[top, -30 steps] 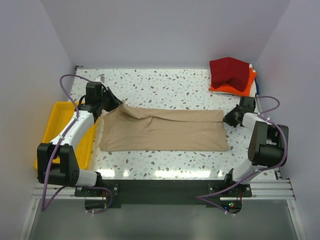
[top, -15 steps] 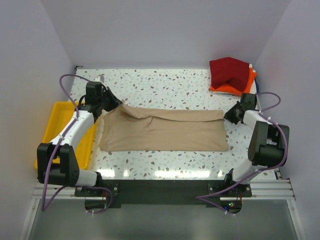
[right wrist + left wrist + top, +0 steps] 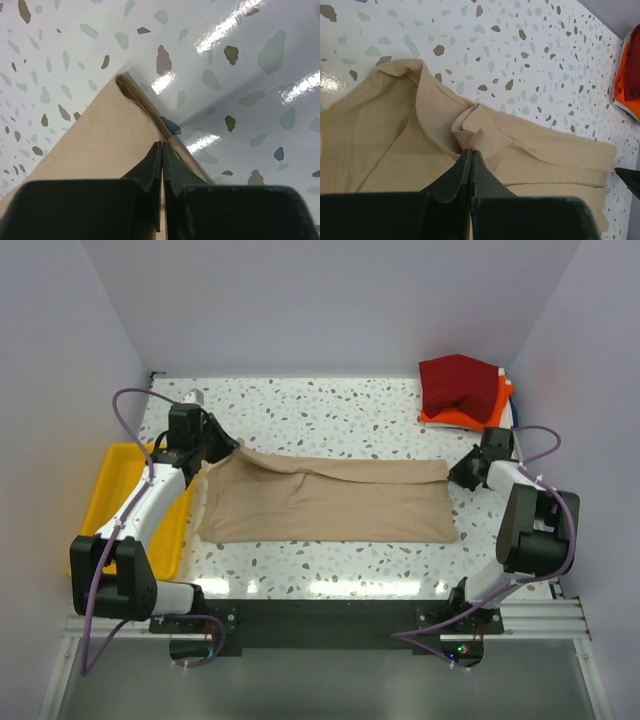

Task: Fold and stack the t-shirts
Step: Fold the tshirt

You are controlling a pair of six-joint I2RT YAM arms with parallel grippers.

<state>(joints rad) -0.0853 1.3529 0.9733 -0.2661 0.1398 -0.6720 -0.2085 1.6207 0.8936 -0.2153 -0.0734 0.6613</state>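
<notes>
The tan t-shirt point(image 3: 330, 500) lies folded into a long strip across the middle of the table. My left gripper point(image 3: 234, 448) is shut on a bunched fold at its far left corner, seen close in the left wrist view point(image 3: 471, 150) with tan cloth point(image 3: 395, 130) around the tips. My right gripper point(image 3: 456, 476) is shut on the shirt's far right corner; in the right wrist view point(image 3: 162, 144) the tips pinch the hemmed edge point(image 3: 100, 135). The dark red t-shirt point(image 3: 458, 383) lies folded on the orange t-shirt point(image 3: 470, 418) at the back right.
A yellow tray point(image 3: 110, 480) sits at the table's left edge under the left arm. White walls close in the table at the back and on both sides. The red and orange stack also shows at the right edge of the left wrist view point(image 3: 622, 80).
Both arms have barely moved while holding the tan shirt's far corners. The shirt lies much as before.
</notes>
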